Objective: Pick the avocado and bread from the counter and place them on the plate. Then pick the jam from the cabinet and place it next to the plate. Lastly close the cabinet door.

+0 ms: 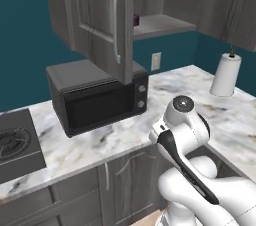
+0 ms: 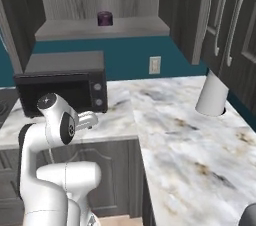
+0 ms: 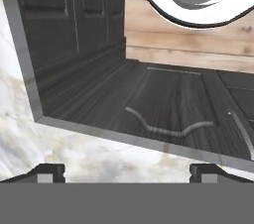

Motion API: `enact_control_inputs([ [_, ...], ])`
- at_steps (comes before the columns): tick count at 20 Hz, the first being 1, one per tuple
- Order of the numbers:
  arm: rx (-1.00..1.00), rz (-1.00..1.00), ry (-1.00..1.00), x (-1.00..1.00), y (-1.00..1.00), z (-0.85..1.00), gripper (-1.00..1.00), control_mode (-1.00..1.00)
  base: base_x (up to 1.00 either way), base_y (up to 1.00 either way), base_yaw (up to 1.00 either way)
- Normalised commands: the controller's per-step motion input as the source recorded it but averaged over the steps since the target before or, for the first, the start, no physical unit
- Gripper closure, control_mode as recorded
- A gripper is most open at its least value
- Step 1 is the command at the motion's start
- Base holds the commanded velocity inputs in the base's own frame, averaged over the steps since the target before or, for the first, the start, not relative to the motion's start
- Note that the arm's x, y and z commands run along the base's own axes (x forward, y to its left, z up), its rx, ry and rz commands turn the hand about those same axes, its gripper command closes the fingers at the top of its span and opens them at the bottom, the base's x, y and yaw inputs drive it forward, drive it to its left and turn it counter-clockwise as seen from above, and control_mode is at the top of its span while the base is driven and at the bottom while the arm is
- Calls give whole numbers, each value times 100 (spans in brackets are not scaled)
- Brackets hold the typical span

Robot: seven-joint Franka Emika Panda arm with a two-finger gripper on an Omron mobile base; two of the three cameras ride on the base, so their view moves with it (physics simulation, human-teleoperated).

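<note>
The room is a kitchen with a blue-green wall and a marble counter (image 1: pixel 100 142) that bends around a corner.

In the left base view, the cabinet door (image 1: pixel 102 20) hangs wide open, swung out toward us, above the black microwave (image 1: pixel 97 97). Its long pale handle (image 1: pixel 116 22) runs straight up and down, so the door's long side is up and down too. Behind it, the cabinet (image 1: pixel 160 20) shows its grey shelf, and a small dark purple thing, likely the jam (image 1: pixel 135 18), peeks out just past the door's edge. The door is probably open so the arm can reach in. A paper towel roll (image 1: pixel 226 74) stands far right on the counter. A stove (image 1: pixel 15 142) sits at the left. The white arm is folded low, near the counter's front edge.

In the right base view, the jam (image 2: pixel 105 18) is plain to see. It stands upright near the middle of the shelf, up high and far from the arm. I see no avocado, bread or plate on the counter here.

In the hand view, the gripper (image 3: pixel 127 171) points down past the counter edge at the low cupboards (image 3: pixel 168 104). Its 2 tips stand wide apart with nothing between them. I think the arm is at rest and the first pick is not yet begun.
</note>
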Motion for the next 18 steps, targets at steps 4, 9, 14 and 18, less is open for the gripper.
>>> enact_control_inputs([
  [4,0,0,0,0,0,0,-100,100,37,-18,0],
  [9,0,0,0,0,0,0,-100,100,39,-22,0],
  [14,0,0,0,0,0,0,-100,100,45,-21,0],
  [18,0,0,0,0,0,0,-100,100,42,-11,0],
])
